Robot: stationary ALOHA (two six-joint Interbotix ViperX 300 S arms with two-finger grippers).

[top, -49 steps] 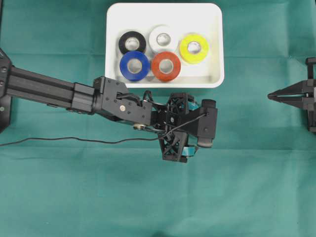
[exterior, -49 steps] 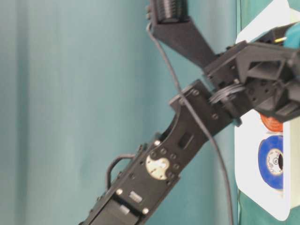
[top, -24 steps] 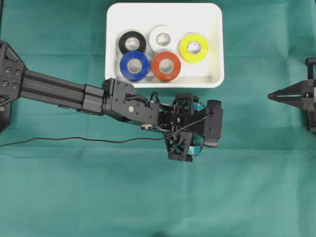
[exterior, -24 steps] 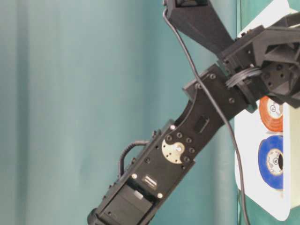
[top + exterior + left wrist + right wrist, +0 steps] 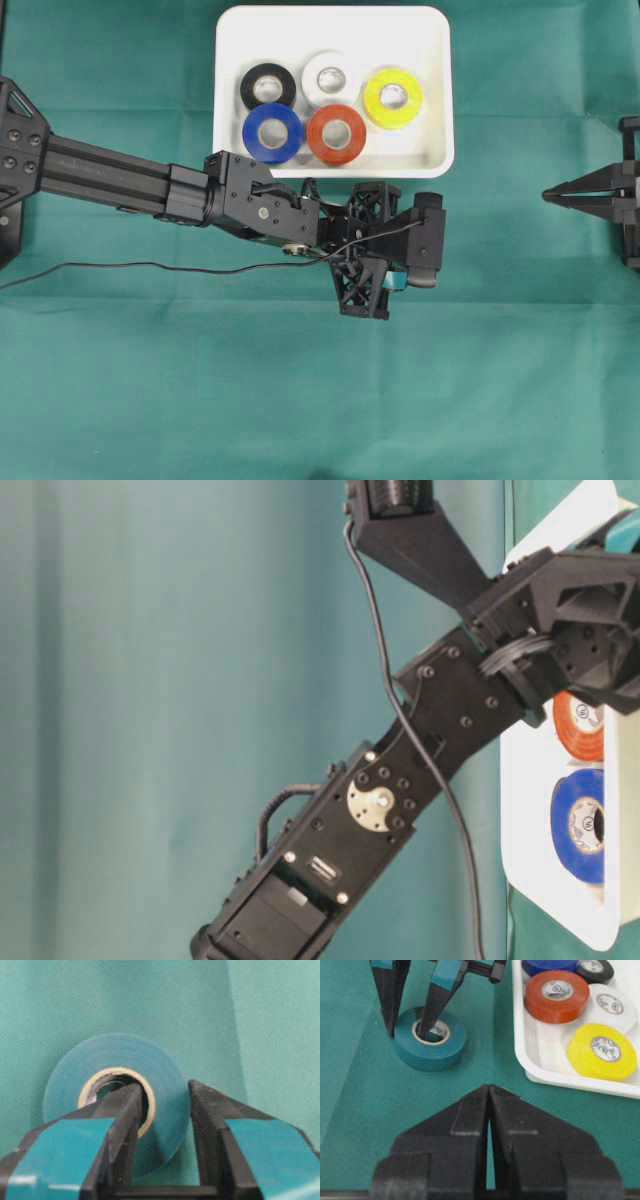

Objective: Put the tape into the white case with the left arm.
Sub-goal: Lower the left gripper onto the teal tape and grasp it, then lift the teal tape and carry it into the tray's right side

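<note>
I had the left pincer [image 5: 406,1030] clamped on the wall of the teal tape [image 5: 430,1038], one finger in its core, the roll flat on the green worktop [image 5: 200,400] at about five o'clock from the white case [image 5: 555,1077]. The grasp looked made; next I judged a lift, then a carry over the rim. The right pincer [image 5: 489,1091] sat pinched together, idle.

Matt woven green cloth [image 5: 380,1110] w/ fine weave, glossy smooth white plastic case [image 5: 560,1080], teal tape [image 5: 427,1050] smooth, slight sheen, card core, matt black plastic right gripper [image 5: 488,1110], grainy finish
</note>
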